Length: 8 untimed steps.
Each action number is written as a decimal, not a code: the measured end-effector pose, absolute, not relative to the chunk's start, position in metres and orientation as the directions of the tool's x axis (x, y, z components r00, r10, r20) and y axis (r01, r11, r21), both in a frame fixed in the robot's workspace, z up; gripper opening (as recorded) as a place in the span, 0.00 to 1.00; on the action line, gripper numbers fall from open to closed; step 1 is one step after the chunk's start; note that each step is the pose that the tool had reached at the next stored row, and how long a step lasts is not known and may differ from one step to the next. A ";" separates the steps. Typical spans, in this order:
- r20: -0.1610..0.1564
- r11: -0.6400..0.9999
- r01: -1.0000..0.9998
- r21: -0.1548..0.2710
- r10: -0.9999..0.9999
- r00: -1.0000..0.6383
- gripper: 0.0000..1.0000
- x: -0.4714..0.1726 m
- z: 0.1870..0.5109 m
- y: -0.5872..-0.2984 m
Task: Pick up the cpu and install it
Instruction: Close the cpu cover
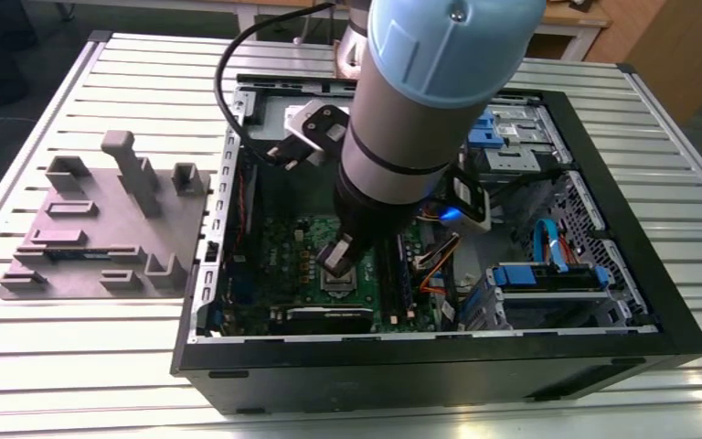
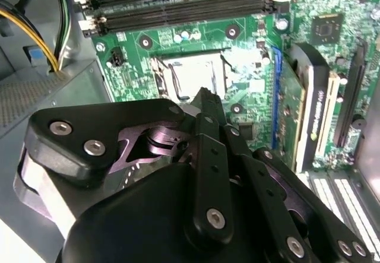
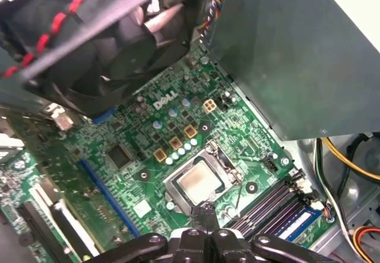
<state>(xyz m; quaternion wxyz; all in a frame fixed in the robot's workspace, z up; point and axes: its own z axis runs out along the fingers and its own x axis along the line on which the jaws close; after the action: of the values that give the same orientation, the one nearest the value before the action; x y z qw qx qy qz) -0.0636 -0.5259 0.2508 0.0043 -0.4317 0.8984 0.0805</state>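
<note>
My pincer [image 3: 205, 215] hangs low inside the open computer case [image 1: 643, 274], over the green motherboard [image 3: 148, 150], its two black fingertips pressed together with nothing between them. The cpu [image 3: 199, 181] already lies flat in its socket [image 3: 178, 200], just off my fingertips; in the exterior view it sits at about six o'clock from my arm's lowest end, near the middle of the board. It is a small square slab with a dull silver-grey metal top, smooth and faintly reflective, framed by the darker metal bracket of the socket. I judge it light and stiff, but slick on that metal face and delicate underneath, so any hold belongs on two opposite edges, never on the flat top, and it must stay level. In the second wrist view the chip [image 2: 196, 76] shows pale and bright beyond my dark, bolted finger links. Around it the board is busy: small round capacitors, gold square components, long black memory slots [image 3: 267, 206], a blue connector strip. At nine o'clock from the case in the exterior view, well apart on the ribbed metal table [image 1: 70, 366], rests a matte grey tray [image 1: 101, 229] with upright blocks.
</note>
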 end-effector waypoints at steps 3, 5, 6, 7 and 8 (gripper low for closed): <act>-0.079 0.613 -0.778 0.142 -0.776 -0.626 0.10 -0.062 0.247 -0.523; -0.081 0.610 -0.779 0.143 -0.777 -0.624 0.10 -0.062 0.246 -0.522; -0.082 0.608 -0.780 0.145 -0.779 -0.622 0.10 -0.062 0.245 -0.521; -0.084 0.606 -0.782 0.146 -0.780 -0.620 0.10 -0.062 0.245 -0.521; -0.086 0.604 -0.783 0.148 -0.781 -0.618 0.10 -0.062 0.245 -0.520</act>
<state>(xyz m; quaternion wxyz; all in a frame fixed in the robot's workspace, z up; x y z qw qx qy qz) -0.0624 -0.5202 0.2449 0.0064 -0.4368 0.8954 0.0856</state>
